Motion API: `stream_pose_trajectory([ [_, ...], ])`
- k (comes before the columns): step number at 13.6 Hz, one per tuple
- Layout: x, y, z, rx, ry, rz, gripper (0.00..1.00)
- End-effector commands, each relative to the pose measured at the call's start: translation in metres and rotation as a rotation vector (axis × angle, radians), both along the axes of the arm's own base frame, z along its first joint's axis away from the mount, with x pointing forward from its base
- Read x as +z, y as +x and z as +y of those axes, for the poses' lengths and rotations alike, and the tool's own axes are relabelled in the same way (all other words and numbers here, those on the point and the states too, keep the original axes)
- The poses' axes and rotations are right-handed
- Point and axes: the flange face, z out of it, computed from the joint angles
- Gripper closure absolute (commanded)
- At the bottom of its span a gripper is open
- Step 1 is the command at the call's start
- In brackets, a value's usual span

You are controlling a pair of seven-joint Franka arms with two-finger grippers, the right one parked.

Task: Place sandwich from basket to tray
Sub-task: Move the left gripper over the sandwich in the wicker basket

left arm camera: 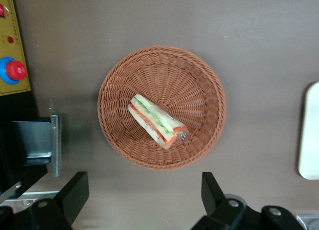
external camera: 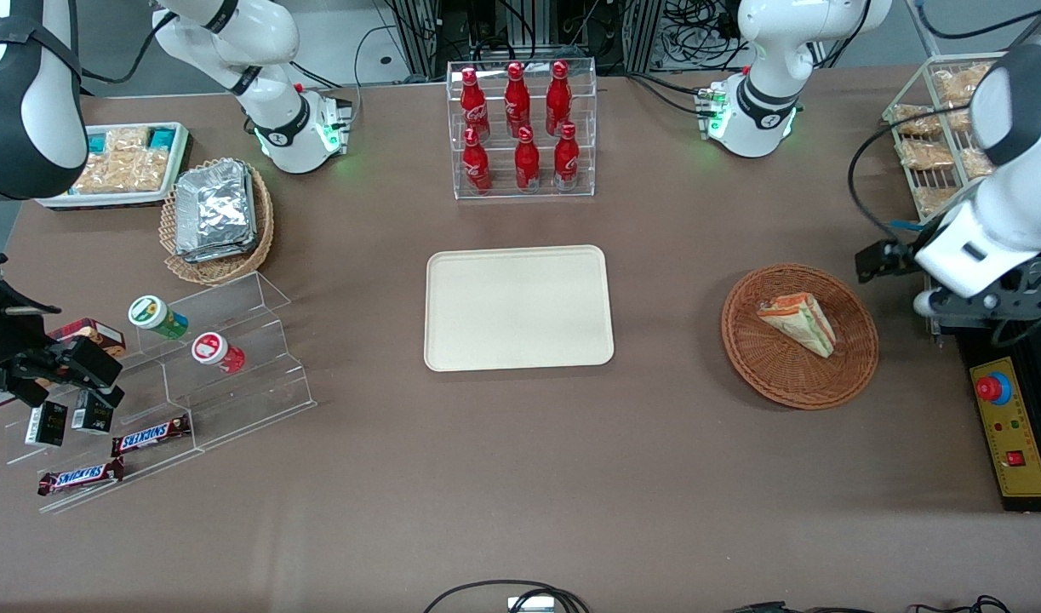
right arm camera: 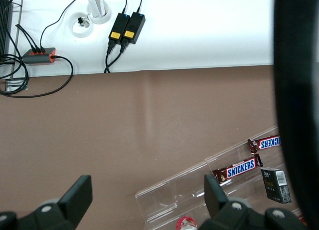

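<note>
Black fingers point(left arm camera: 75, 192) frame the wrist view, spread wide with nothing between them, so the gripper point(left arm camera: 144, 200) is released and hangs above the table just off the basket point(left arm camera: 199, 85) rim. Below and slightly ahead of it, the sandwich point(left arm camera: 157, 120) lies on its side near the basket's middle, its filling edge showing. The task looks to be at its start, the approach: nothing is lifted and the tray point(external camera: 520, 308) is bare. Next, I judge, the gripper must shift over the wedge, turn so its fingers straddle the narrow width (the wrap looks slippery), then descend. Room is ample: open table lies between basket and tray, though a control box point(left arm camera: 12, 65) with a red button sits close beside the gripper, away from the tray.
</note>
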Motion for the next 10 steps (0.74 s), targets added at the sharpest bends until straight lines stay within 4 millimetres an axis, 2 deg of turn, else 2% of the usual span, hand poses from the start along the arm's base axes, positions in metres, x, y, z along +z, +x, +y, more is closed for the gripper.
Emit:
stream_pose_trajectory([
  [1, -0.05, -0.015, 0.008, 0.084, 0.018, -0.028, 0.0],
  [2, -0.068, -0.021, 0.013, 0.152, 0.023, -0.038, 0.0],
  [5, -0.106, -0.03, 0.01, 0.303, 0.036, -0.055, 0.0],
  [7, -0.125, -0.034, 0.01, 0.419, 0.038, -0.08, 0.0],
  [10, -0.151, -0.03, 0.008, 0.562, 0.046, -0.077, 0.0],
])
